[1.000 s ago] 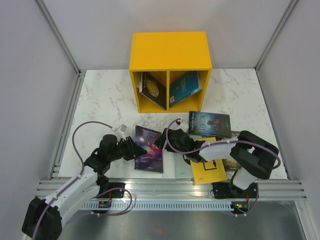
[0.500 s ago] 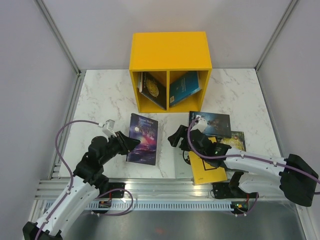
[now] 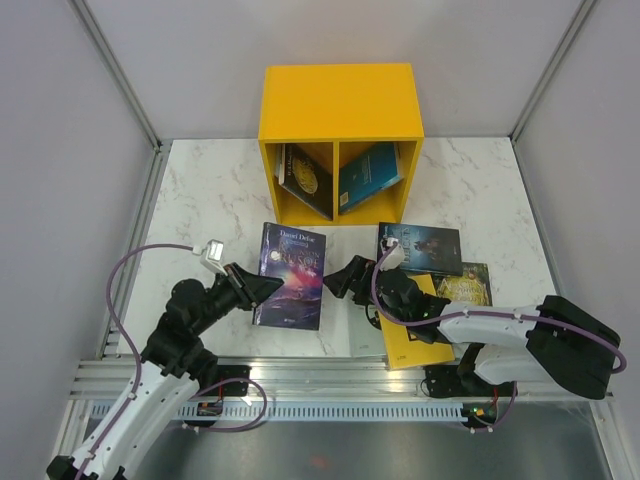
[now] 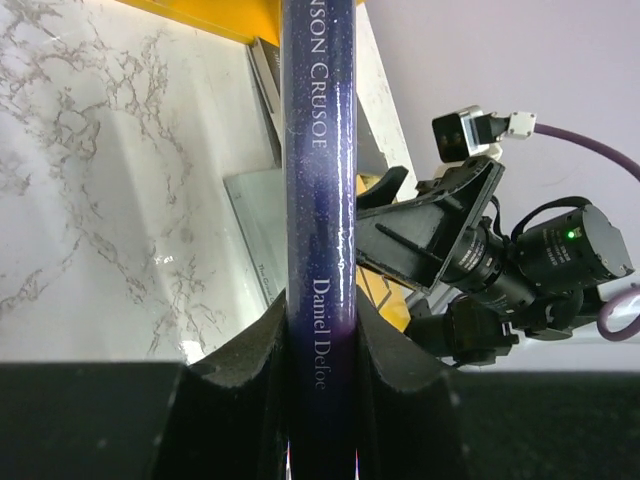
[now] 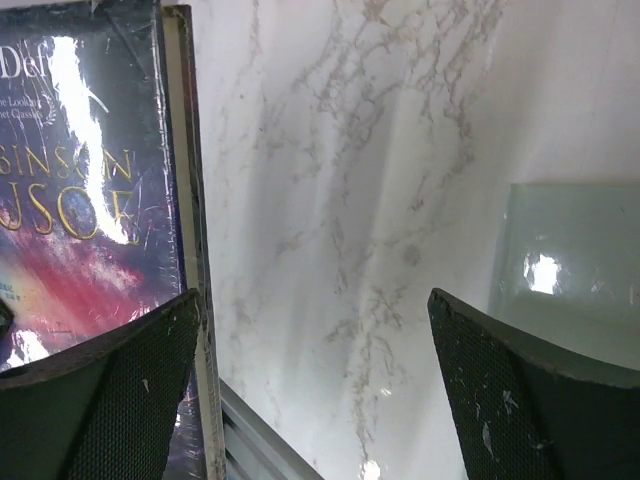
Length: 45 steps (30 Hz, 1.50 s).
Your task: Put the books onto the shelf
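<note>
Left gripper [image 4: 322, 350]: clenched across spine edge of purple book [image 4: 320, 150], bite near the middle.
Right gripper [image 5: 315, 330]: spread wide, grasping nothing, one finger just beside same book's page edge.
Risk: glossy cover, short bite. Book may pivot or slip, and right finger may knock it.
Book lies near front of shelf [image 3: 340, 100], outside left compartment.
Compartments: leaning dark book [image 3: 305, 178] left, teal book [image 3: 368, 172] right. Entry narrowed; corner may catch divider.
Room: bare marble [image 3: 210, 200] left of shelf; other books [image 3: 425, 248] crowd right.

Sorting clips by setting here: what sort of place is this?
Probably a robotics test cell: plain grey panel walls in aluminium framing, two black-and-white robot arms bolted to a metal rail, one bright yellow box shelf on a marble-patterned tabletop.
</note>
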Each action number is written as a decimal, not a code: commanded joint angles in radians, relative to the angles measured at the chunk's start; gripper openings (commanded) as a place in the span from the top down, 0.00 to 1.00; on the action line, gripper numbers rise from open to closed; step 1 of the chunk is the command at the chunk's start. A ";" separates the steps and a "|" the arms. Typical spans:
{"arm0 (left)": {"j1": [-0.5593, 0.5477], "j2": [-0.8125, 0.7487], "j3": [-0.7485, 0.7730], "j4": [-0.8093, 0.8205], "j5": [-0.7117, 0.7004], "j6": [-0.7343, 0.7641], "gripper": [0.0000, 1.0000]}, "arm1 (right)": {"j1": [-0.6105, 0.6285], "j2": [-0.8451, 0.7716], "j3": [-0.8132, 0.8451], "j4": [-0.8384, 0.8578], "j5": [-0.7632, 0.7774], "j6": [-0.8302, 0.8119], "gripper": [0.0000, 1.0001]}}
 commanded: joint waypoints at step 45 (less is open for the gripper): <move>0.000 -0.004 -0.011 0.120 -0.032 0.061 0.98 | -0.005 -0.122 0.276 -0.094 0.152 -0.178 0.03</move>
